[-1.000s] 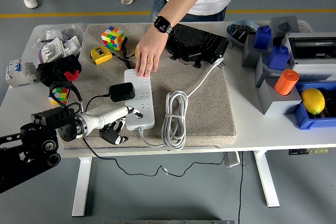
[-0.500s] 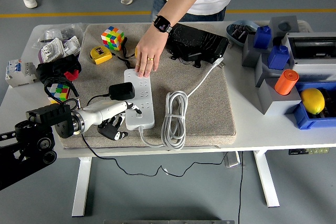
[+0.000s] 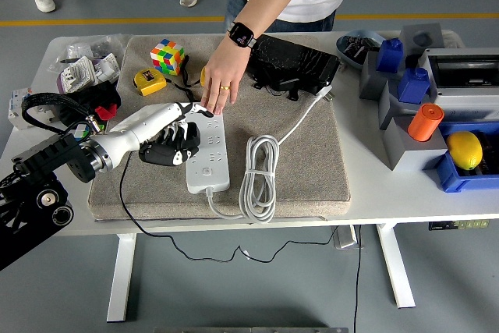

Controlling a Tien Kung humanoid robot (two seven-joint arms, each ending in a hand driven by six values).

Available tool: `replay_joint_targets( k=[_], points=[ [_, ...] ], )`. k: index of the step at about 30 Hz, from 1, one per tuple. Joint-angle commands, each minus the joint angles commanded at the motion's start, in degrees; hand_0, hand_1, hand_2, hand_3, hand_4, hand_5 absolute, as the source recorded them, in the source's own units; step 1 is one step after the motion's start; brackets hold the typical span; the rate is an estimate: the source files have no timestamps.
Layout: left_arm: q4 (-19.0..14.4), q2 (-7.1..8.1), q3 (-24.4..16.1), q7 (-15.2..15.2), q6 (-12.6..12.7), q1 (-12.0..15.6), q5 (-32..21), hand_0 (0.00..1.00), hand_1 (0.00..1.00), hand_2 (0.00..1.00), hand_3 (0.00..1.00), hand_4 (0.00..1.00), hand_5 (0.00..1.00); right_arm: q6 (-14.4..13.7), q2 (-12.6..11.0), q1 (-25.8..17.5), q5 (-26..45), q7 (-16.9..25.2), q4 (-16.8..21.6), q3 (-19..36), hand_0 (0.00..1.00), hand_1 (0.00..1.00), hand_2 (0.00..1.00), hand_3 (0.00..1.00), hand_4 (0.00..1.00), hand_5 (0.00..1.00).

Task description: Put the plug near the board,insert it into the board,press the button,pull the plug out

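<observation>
The left robot hand (image 3: 173,139), having moved up from the strip's near end, passed over the black plug (image 3: 178,137) at the white strip's (image 3: 207,154) left edge, while a person's hand (image 3: 216,93) steadied the far end.

I take the beige mat (image 3: 312,161) as my landmark. On its far left corner sits a Rubik's cube (image 3: 168,56), a yellow tape measure (image 3: 150,81) just beside it. A black bag (image 3: 295,64) lies on its far edge. Right of the mat — well apart — an orange cylinder (image 3: 426,122) and a yellow lemon-like fruit (image 3: 465,150).
</observation>
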Motion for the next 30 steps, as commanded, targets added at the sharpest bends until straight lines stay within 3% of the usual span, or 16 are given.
replay_joint_targets(
  k=[1, 2, 7, 8, 12, 14, 19, 23, 30],
  points=[
    [0.35, -0.19, -1.24, -0.84, 0.53, 0.59, -0.65, 0.21, 0.334, 0.462, 0.686, 0.906, 0.198, 0.0, 0.04, -0.02, 0.0, 0.01, -0.03, 0.02, 0.709, 0.715, 0.728, 0.627, 0.998, 0.612],
    [0.58, -0.32, -2.12, -1.26, 0.79, 1.0, -1.11, 0.5, 0.62, 0.579, 0.727, 0.998, 0.547, -0.01, 0.05, -0.02, 0.0, 0.02, -0.04, 0.04, 0.709, 0.715, 0.728, 0.627, 0.998, 0.612],
    [2.15, -2.19, -8.5, -4.11, 2.73, 3.98, -3.83, 0.5, 0.62, 0.579, 0.727, 0.998, 0.547, 0.02, 0.08, 0.14, -0.05, 0.01, -0.08, -0.09, 0.709, 0.715, 0.728, 0.627, 0.998, 0.612],
    [2.43, -2.73, -9.49, -4.9, 3.19, 4.44, -4.42, 0.748, 0.756, 0.718, 0.743, 0.998, 0.71, 0.03, 0.1, 0.18, -0.06, 0.01, -0.07, -0.07, 0.709, 0.715, 0.727, 0.626, 0.998, 0.612],
    [3.08, -4.56, -11.84, -6.93, 4.29, 5.83, -5.25, 0.748, 0.756, 0.718, 0.743, 0.998, 0.71, 0.04, 0.24, 0.3, -0.07, -0.01, -0.15, 0.02, 0.709, 0.715, 0.727, 0.626, 0.998, 0.612],
    [3.56, -5.56, -12.68, -7.12, 4.56, 6.43, -5.22, 0.776, 0.788, 0.774, 0.779, 0.998, 0.747, 0.05, 0.25, 0.37, 0.02, -0.01, -0.27, -0.09, 0.71, 0.715, 0.728, 0.627, 0.998, 0.612],
    [4.41, -7.6, -14.75, -6.93, 4.6, 8.17, -5.07, 0.776, 0.788, 0.774, 0.779, 0.998, 0.747, 0.05, 0.34, 0.45, 0.12, -0.01, -0.39, -0.22, 0.71, 0.715, 0.728, 0.627, 0.998, 0.612],
    [4.81, -8.35, -15.41, -6.86, 4.47, 8.82, -4.97, 0.757, 0.774, 0.767, 0.793, 0.998, 0.763, 0.06, 0.43, 0.48, 0.08, 0.0, -0.36, -0.17, 0.709, 0.715, 0.727, 0.626, 0.998, 0.612],
    [5.13, -8.35, -15.43, -6.6, 4.42, 8.73, -4.99, 0.749, 0.761, 0.759, 0.789, 0.998, 0.784, 0.04, 0.34, 0.6, 0.09, 0.01, -0.33, -0.24, 0.709, 0.715, 0.727, 0.626, 0.998, 0.612]
  ],
)
